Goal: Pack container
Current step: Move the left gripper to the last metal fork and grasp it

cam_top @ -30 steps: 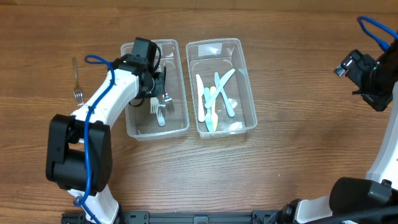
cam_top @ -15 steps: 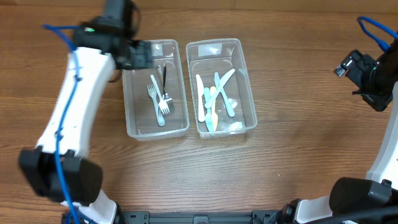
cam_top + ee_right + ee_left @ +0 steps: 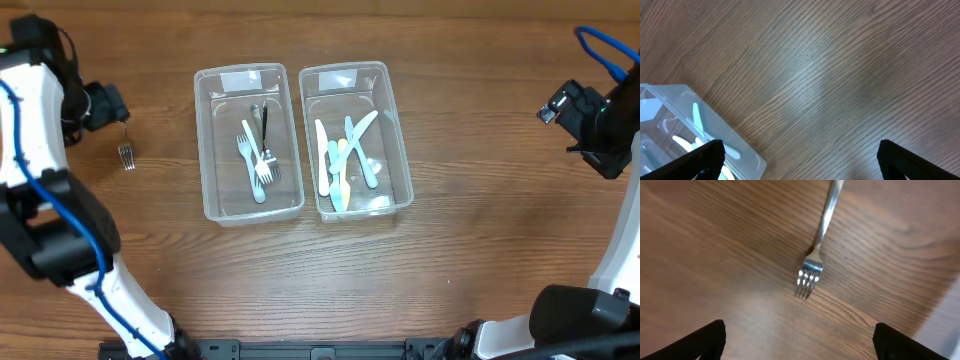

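Steel, I judge: the slim silver metal fork (image 3: 812, 267) lies flat on the wooden table (image 3: 150, 250), left of the left-hand clear plastic bin (image 3: 200, 150), and should be light, rigid and slick. My left gripper (image 3: 800, 342) hovers over it, jaws spread and empty; I would pinch across the narrow handle.

You have two clear rectangular plastic tubs side by side on the brown wooden table (image 3: 480, 250). The left tub (image 3: 203, 180) holds a few mixed forks (image 3: 258, 165), mostly plastic, and the right tub (image 3: 405, 170) holds pale blue and white plastic cutlery (image 3: 340, 165). A lone silver metal fork (image 3: 126, 152) lies on the table left of both tubs, tines toward the near edge, just beside the black end of your white left arm (image 3: 30, 90). Your right arm (image 3: 600, 130) sits at the far right edge, well apart from the tubs
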